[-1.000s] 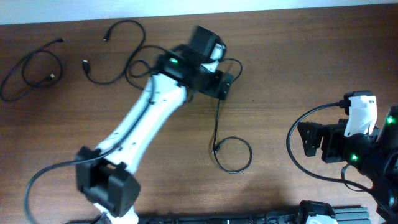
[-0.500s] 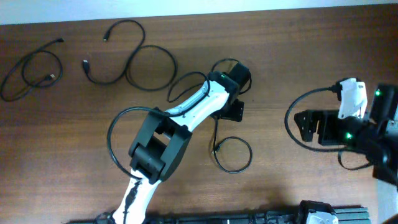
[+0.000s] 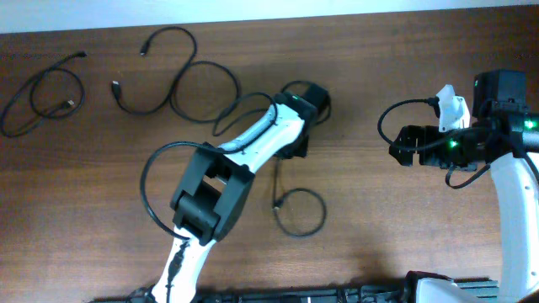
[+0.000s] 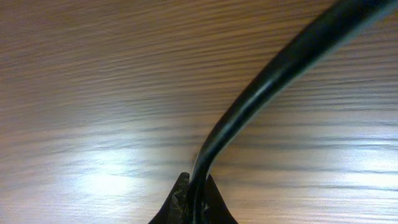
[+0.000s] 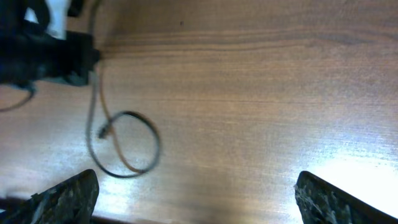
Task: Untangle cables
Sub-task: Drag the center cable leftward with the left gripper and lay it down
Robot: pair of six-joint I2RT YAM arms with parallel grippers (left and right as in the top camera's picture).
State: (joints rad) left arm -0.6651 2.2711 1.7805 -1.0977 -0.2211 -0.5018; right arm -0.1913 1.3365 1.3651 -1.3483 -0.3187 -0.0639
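Observation:
Several thin black cables lie on the wooden table. One coil (image 3: 42, 93) rests at the far left, and an S-shaped cable (image 3: 173, 80) lies beside it. A third cable ends in a loop (image 3: 300, 212) in the middle, also seen as a loop (image 5: 126, 146) in the right wrist view. My left gripper (image 3: 292, 150) is down at the straight run of this third cable, just above the loop. In the left wrist view the left gripper (image 4: 194, 193) is shut on the cable (image 4: 267, 81), which curves up and right. My right gripper (image 3: 402, 145) hovers open at the right, nothing between its fingers (image 5: 68, 199).
The left arm (image 3: 244, 160) stretches diagonally from the front edge to the table's middle, with its own thick wire looping beside it (image 3: 156, 185). The right arm (image 3: 514, 194) stands along the right edge. Bare wood (image 3: 379, 227) lies between the loop and the right arm.
My left gripper came from the back cables to the middle cable and shut on it. The loop slid slightly left. The right arm swung toward the back and left.

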